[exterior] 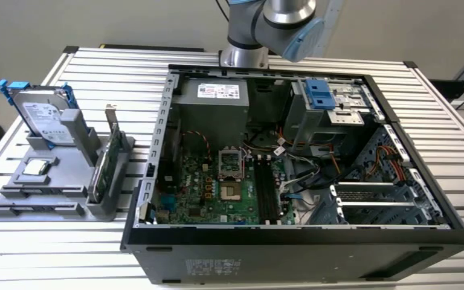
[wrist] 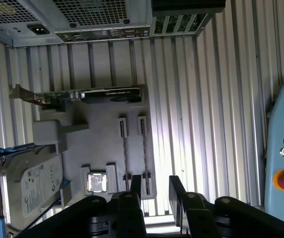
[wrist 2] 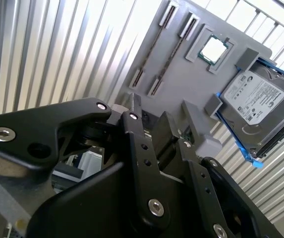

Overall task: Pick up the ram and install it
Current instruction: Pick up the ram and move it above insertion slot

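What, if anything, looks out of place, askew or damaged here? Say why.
Nothing stands out. The hard drive leans in the grey holder and the green card stands on edge beside it, both seated in their rests. The open computer case lies flat on the table; nothing looks spilled or broken.

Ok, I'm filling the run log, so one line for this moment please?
gripper: jaws open, nothing held | facing: gray tray | tray holds: hard drive, expansion card

Slatted alu table (exterior: 38, 254), grey wall (exterior: 135, 21) (plain)
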`<state>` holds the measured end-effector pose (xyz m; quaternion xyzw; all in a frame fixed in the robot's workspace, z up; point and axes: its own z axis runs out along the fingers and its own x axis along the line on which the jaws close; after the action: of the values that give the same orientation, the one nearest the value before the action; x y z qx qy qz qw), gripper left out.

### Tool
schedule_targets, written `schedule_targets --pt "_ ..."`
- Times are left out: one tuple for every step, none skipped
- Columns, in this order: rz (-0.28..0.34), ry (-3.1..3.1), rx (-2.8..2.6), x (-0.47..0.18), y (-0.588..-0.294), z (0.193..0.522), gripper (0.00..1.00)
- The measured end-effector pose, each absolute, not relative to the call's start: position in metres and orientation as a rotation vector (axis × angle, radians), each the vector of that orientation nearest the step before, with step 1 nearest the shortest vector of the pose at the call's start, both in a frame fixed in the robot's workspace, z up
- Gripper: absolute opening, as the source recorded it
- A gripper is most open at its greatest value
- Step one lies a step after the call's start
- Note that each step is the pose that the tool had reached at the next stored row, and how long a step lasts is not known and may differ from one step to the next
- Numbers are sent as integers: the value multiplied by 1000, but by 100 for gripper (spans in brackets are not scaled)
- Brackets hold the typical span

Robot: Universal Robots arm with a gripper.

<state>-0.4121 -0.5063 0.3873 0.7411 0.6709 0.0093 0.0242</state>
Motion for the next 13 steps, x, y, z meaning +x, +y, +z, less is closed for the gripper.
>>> schedule_targets --pt "29 2076 2293 -412 -506 387 100" --pt "28 2076 2293 -412 -506 387 100" --pt "27 2077 2294 -412 -506 387 100" --pt "25 2078 2295 -412 -505 387 100" --pt "24 2078 2295 -412 -505 387 100" --pt "24 2078 2295 -412 -505 387 100" --pt "23 2078 2295 -412 -505 386 100" --pt "23 2078 2296 -412 -505 386 100" --pt "23 2078 2296 -412 -504 386 100" --pt "23 2078 2296 -412 -504 386 100" --pt "23 2078 2295 -412 -504 386 100" --pt "23 2078 2296 -412 -504 386 100" --pt "23 2078 2296 -412 -503 386 100"
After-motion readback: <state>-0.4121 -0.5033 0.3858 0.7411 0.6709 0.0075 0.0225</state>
